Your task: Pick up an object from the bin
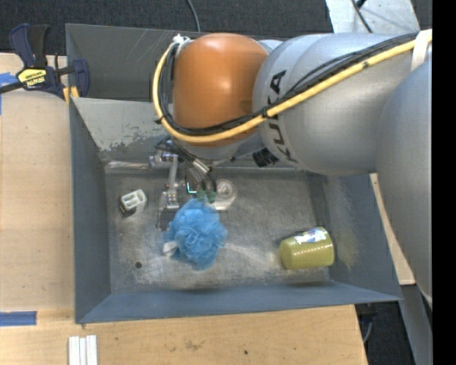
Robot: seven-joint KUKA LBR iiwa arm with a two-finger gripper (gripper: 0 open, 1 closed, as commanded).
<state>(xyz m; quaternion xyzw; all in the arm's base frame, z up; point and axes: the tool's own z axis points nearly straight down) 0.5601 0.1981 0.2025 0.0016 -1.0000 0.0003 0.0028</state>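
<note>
My gripper (186, 204) hangs below the orange wrist cover, in the left middle of the bin. Its two fingers stand apart, open, with nothing between them. One finger (168, 201) reaches down to the upper left edge of a blue mesh bath pouf (199, 236). The other finger sits by the pouf's top right. The pouf lies on the bin floor right under and in front of the gripper. A small clear round lid-like thing (225, 194) lies just right of the fingers. A small grey and white clip-like piece (131, 201) lies to the left of them.
A yellow-green jar with a white label (308, 250) lies on its side at the bin's front right. The big arm and its cables cover the bin's back right. Sloping bin walls close in on all sides.
</note>
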